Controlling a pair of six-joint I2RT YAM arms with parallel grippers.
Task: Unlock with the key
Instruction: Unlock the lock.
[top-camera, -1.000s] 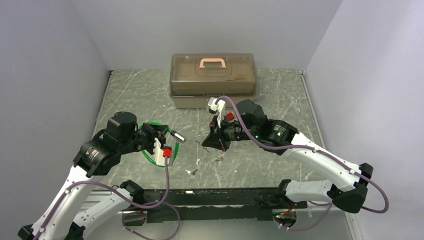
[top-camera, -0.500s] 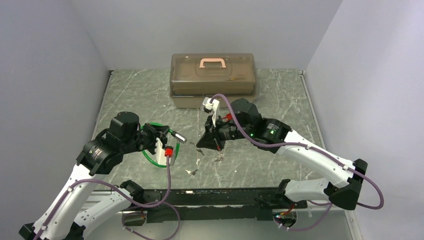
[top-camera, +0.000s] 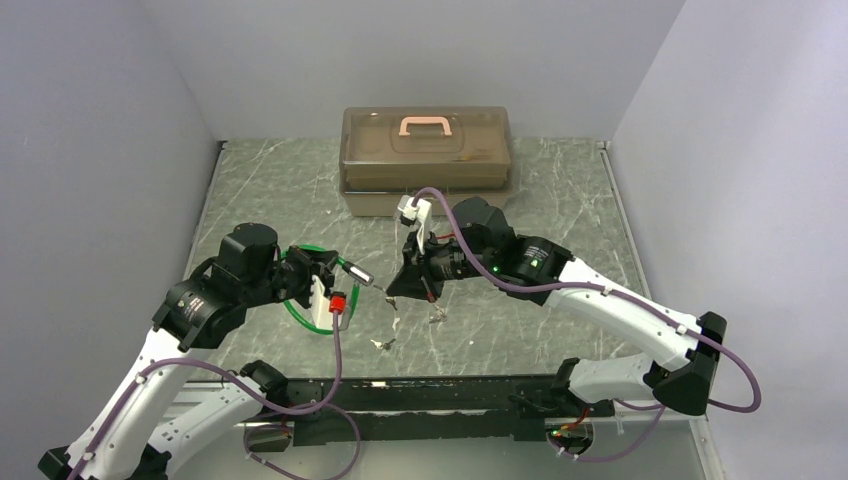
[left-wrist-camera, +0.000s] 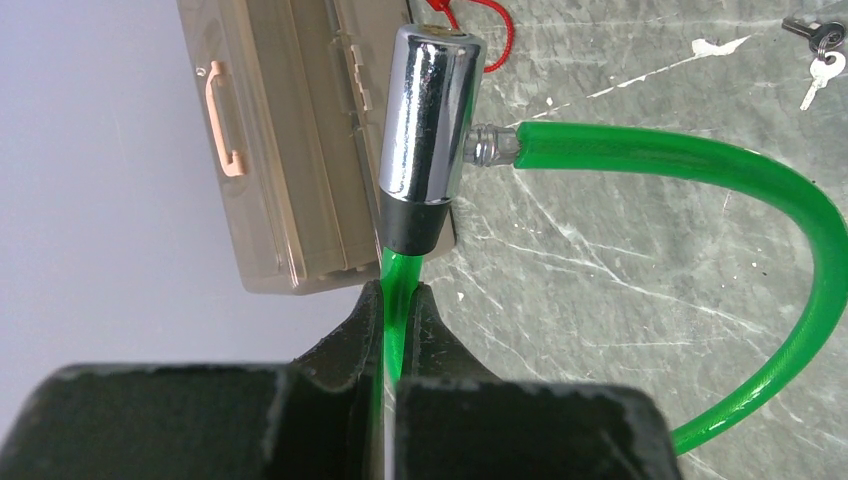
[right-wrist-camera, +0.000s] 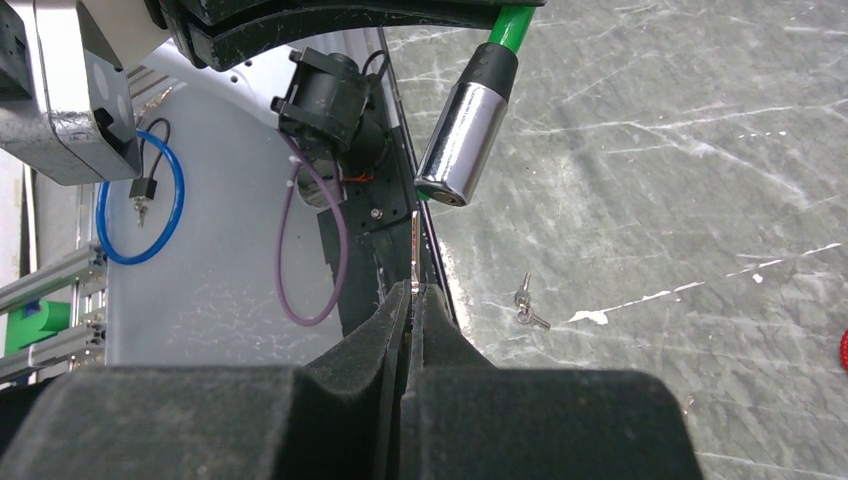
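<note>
Overhead, both arms meet near the middle of the table (top-camera: 560, 190), in front of a brown box (top-camera: 427, 160) with a pink handle. The left gripper (left-wrist-camera: 392, 298) is closed tight on a green cable (left-wrist-camera: 700, 165), its fingers pinching the cable just behind the chrome lock (left-wrist-camera: 428, 130), which it holds up off the table with the cable looping round to enter the lock's side. The right gripper (right-wrist-camera: 410, 295) is also closed, clamping the key (right-wrist-camera: 414, 255) between its fingertips, so that only the thin silver blade sticks out past them. In the right wrist view that blade points towards the lock's open end and stops just short of it, a little to one side; a small gap shows between them. Two loose spare keys (right-wrist-camera: 525, 308) lie on the table below the lock, well apart from both grippers. A red wire (left-wrist-camera: 480, 15) lies by the box's near edge.
</note>
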